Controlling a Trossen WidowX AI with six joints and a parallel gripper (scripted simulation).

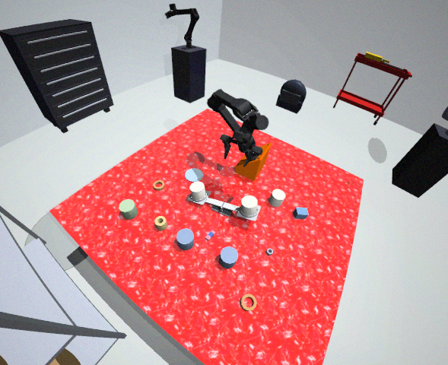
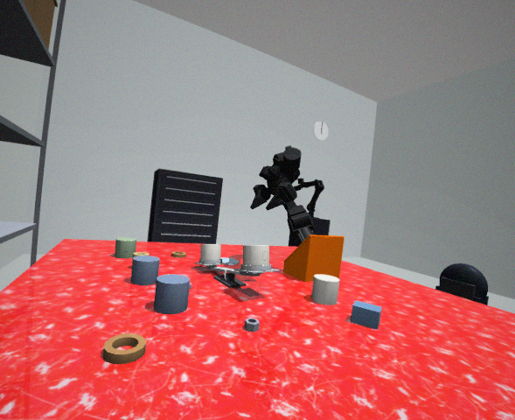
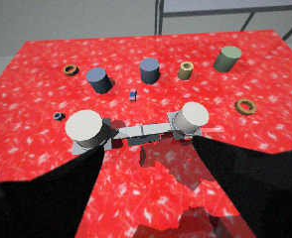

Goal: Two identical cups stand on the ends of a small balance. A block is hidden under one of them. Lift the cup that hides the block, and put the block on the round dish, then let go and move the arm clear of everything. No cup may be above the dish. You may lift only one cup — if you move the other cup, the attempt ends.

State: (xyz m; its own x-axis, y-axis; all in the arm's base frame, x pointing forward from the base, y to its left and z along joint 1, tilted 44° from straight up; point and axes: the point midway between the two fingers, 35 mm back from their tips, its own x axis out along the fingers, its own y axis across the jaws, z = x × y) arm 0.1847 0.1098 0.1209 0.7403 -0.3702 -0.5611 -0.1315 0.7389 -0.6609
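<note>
A white cup [image 1: 197, 191] [image 2: 210, 254] [image 3: 192, 118] stands on the balance's end nearer the round dish. Its twin [image 1: 249, 206] [image 2: 255, 257] [image 3: 86, 129] stands on the other end. The balance [image 1: 212, 201] [image 3: 156, 128] appears tilted, the dish-side end lower and the other raised above its shadow. The pale blue dish [image 1: 193, 174] lies behind the lower end, with no cup above it. The hidden block is not visible. My gripper [image 1: 236, 161] [image 2: 260, 208] [image 3: 149, 144] is open and empty, high behind the balance and clear of both cups.
An orange wedge [image 1: 254, 166] [image 2: 321, 257] stands near the arm. A loose white cylinder [image 1: 278, 198] [image 2: 325, 289] and a blue box [image 1: 300, 213] [image 2: 365, 314] lie beyond the raised end. Blue cylinders [image 1: 185, 239] [image 1: 228, 257], a green cylinder [image 1: 128, 209] and rings stand or lie around the balance.
</note>
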